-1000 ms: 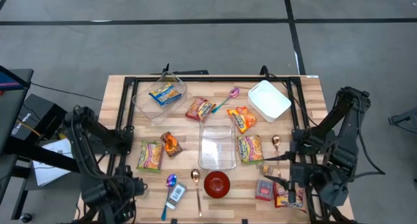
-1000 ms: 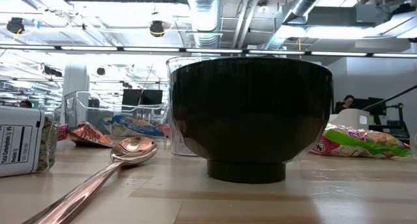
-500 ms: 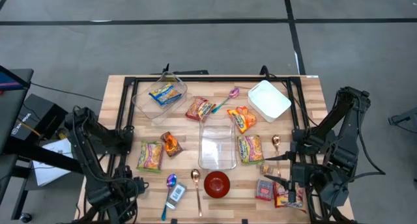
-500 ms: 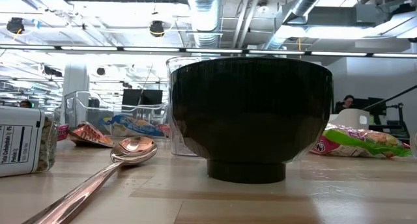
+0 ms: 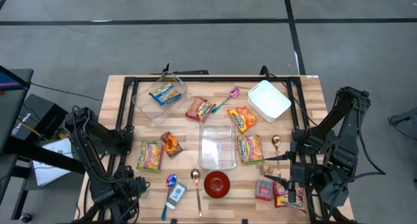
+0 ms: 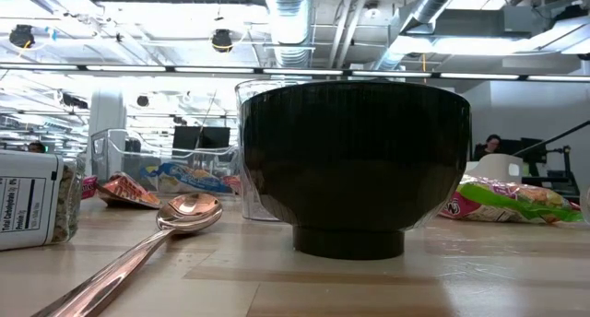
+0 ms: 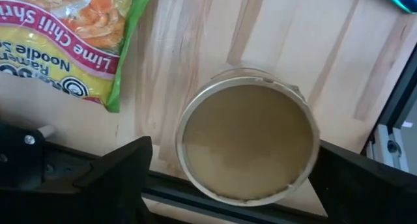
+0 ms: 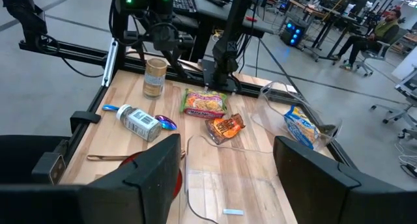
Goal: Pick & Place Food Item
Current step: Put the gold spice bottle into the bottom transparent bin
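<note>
I take the round, clear jar of brown spice as the thing to pick. It stands upright on the pale wooden table, near its left front corner, just beside the black frame rail. The left gripper hangs straight over it, fingers spread wide with one dark finger on either side of the jar, neither touching as far as I can see. From above, the left arm hides the jar; the gripper shows at.

Just beside the jar lies a green-and-yellow lime chili shrimp ramen packet, flat on the table. Farther in sit an orange crinkled snack packet, a small bottle with a white label lying on its side, and a copper-coloured spoon. A red round bowl stands at the front middle, with a clear rectangular plastic container behind it.

The right gripper waits above the table's right front, fingers wide apart and holding nothing.
</note>
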Available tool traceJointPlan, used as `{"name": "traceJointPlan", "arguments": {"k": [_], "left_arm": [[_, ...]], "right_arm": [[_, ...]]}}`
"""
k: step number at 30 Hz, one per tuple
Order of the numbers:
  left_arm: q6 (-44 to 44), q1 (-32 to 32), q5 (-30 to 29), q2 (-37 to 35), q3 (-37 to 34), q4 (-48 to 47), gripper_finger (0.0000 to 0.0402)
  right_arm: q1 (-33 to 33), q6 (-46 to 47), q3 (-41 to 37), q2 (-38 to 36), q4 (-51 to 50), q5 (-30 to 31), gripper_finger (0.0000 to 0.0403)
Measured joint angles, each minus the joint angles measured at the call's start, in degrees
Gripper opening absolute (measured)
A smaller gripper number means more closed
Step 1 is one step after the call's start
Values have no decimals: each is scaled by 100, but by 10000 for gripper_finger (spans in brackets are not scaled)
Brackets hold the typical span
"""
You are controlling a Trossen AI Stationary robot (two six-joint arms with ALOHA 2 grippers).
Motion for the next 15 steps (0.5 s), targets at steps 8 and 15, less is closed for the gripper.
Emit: {"name": "traceJointPlan", "arguments": {"k": [8,15], "left_arm": [[67,143,-4,0,-17,107,367],[141,251,-39,0,-17,101,337]], "right_arm": [[0,0,0,0,0,0,240],[4,0,0,0,-2,-1,240]]}}
